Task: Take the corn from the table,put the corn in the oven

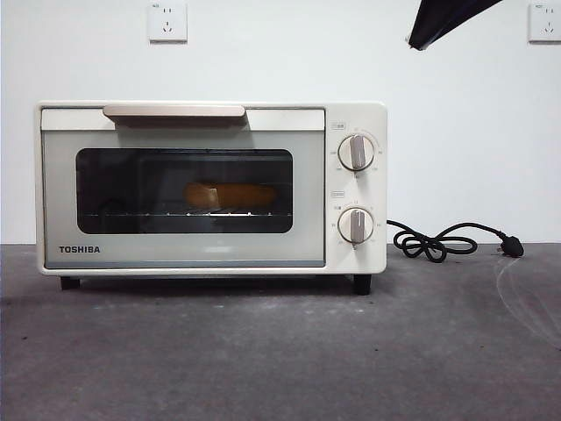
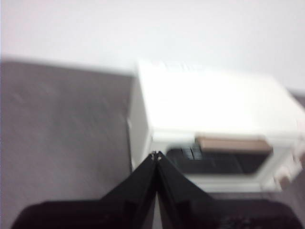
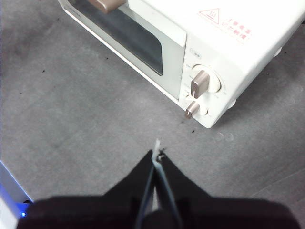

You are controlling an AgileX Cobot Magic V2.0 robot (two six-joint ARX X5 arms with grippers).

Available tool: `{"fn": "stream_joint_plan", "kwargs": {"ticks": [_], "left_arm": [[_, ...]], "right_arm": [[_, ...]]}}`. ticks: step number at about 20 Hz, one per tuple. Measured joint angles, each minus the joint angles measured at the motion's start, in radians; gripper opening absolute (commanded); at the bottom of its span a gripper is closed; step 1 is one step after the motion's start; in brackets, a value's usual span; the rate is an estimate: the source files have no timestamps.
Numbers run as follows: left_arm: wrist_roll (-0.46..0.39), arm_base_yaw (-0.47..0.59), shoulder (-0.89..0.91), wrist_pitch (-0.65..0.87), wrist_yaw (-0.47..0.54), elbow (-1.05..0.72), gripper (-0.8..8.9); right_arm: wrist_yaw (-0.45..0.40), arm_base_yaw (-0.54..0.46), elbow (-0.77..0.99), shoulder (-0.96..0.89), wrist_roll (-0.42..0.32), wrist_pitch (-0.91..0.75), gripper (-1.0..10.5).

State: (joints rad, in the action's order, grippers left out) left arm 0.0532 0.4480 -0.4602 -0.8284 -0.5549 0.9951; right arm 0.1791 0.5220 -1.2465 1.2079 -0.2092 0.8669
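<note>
The corn [image 1: 230, 195] lies on the wire rack inside the oven [image 1: 184, 254], dim orange behind the shut glass door. The beige handle [image 1: 173, 111] runs along the door's top. My left gripper [image 2: 156, 153] is shut with nothing in it; it hangs high off the oven [image 2: 209, 100], to one side of it, in a blurred picture. My right gripper [image 3: 157, 152] is also shut and empty, above the table [image 3: 71, 119] in front of the knob end of the oven [image 3: 228, 43]. The corn does not show in either wrist view.
A black arm tip [image 1: 438, 22] pokes in at the top right of the front view. The oven's black cord [image 1: 438, 241] and plug lie coiled on the table [image 1: 263, 351] to its right. Two knobs [image 1: 356, 151] sit on the oven's right panel.
</note>
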Motion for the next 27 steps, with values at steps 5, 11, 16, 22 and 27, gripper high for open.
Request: {"fn": "stream_joint_plan", "kwargs": {"ticks": [5,11,16,22,27], "left_arm": [[0.092,0.0,0.064,-0.041,0.013,0.003,-0.08],[0.167,-0.002,0.076,-0.116,0.014,-0.002,-0.04],[0.258,-0.002,0.065,-0.166,0.01,-0.002,-0.04],[0.274,-0.002,0.014,-0.166,0.01,-0.002,-0.04],[0.253,-0.048,-0.022,-0.152,0.058,-0.002,-0.04]], "right_arm": [[0.0,0.0,0.0,0.0,0.0,0.0,-0.1],[-0.004,0.0,0.0,0.0,0.0,0.0,-0.1],[-0.004,0.0,0.0,0.0,0.0,0.0,-0.1],[-0.004,0.0,0.0,0.0,0.0,0.0,-0.1],[-0.007,0.0,0.0,0.0,0.0,0.0,-0.1]]}}
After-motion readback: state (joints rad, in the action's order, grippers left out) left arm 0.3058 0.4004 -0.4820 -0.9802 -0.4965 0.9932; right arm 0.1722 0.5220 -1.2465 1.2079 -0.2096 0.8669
